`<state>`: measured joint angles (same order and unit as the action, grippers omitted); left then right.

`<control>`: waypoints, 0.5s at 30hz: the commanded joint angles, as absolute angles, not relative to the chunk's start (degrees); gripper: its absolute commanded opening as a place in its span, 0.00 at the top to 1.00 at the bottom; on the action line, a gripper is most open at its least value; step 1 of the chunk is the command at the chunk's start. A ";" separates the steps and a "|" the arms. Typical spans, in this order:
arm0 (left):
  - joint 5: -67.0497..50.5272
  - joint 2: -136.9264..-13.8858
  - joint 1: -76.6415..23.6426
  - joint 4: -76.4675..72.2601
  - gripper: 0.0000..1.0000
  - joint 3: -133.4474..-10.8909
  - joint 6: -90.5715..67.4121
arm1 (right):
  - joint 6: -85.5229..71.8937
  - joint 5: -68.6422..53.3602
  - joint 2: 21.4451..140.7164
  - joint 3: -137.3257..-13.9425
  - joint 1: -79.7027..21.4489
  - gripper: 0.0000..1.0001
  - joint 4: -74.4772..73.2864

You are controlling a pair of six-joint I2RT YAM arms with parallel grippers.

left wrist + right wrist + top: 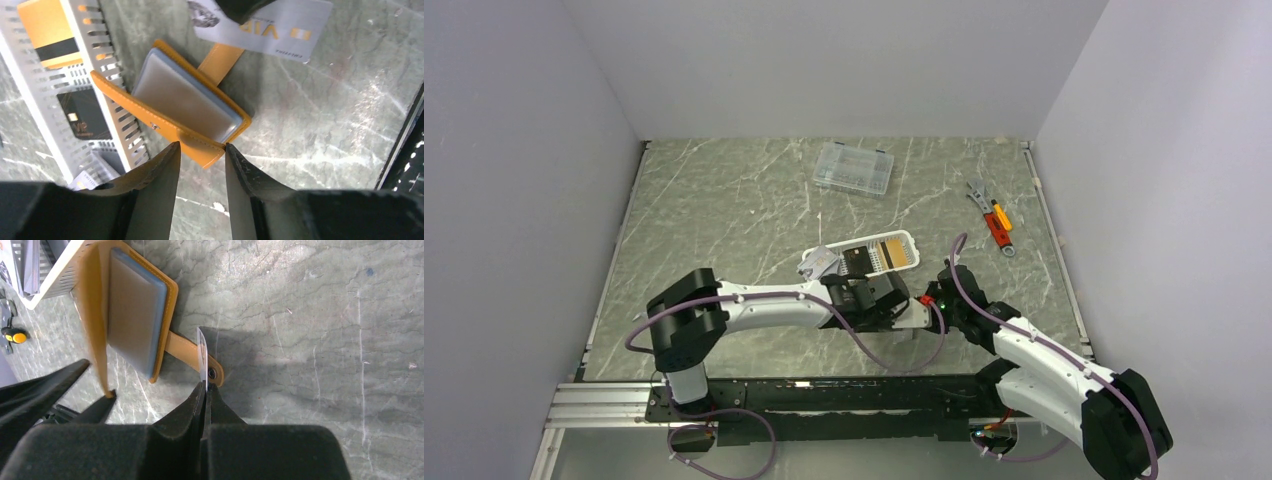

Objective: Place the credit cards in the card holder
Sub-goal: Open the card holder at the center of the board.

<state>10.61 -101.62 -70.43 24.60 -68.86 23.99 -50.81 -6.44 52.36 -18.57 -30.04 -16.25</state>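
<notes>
Top view: L and R arms meet at counter (724, 220) centre (grey-green marble-pattern), just at 6 o'clock of white slotted plastic basket (72, 25).

Card holder (185, 100): small flat orange leather-like folding wallet. It lies open on counter against basket's near wall, grey-blue inner pocket face up. One orange flap is tipped up. Strap w/ snap button (192, 356) sticks out from the opposite side, flat on counter.

L gripper (200, 147): fingers partway apart, end of the raised flap sitting between the tips. Tips look v. close to the leather on both sides. Cannot tell if they actually bear on it.

R gripper (206, 387): fingers pressed together, pinching a grey-white plastic card w/ gold "VIP" lettering (280, 25) by one edge. Card is edge-on in R wrist view and hangs over the strap near the snap. Contact w/ strap not resolvable.

Other cards:
- Gold-brown card w/ black stripe (47, 30), inside basket.
- Black card (82, 115), inside basket.
- Pale cards (817, 262), at basket's 9 o'clock end.

Also on counter:
- Clear plastic compartment box (854, 168), 12 o'clock of basket, well apart.
- Orange/red-handled hand tools (994, 225), approx 2 o'clock of basket.
</notes>
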 commanded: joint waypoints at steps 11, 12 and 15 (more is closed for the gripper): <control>5.08 -97.96 -62.81 31.26 0.96 -74.05 18.05 | -51.15 -5.05 50.90 -16.57 -30.12 1.00 -22.81; 4.14 -98.14 -62.42 31.76 1.00 -74.16 17.70 | -51.17 -5.02 50.56 -16.62 -30.12 1.00 -23.03; 1.70 -99.21 -61.74 32.77 1.00 -74.63 16.52 | -51.20 -5.18 49.68 -16.53 -30.10 1.00 -23.35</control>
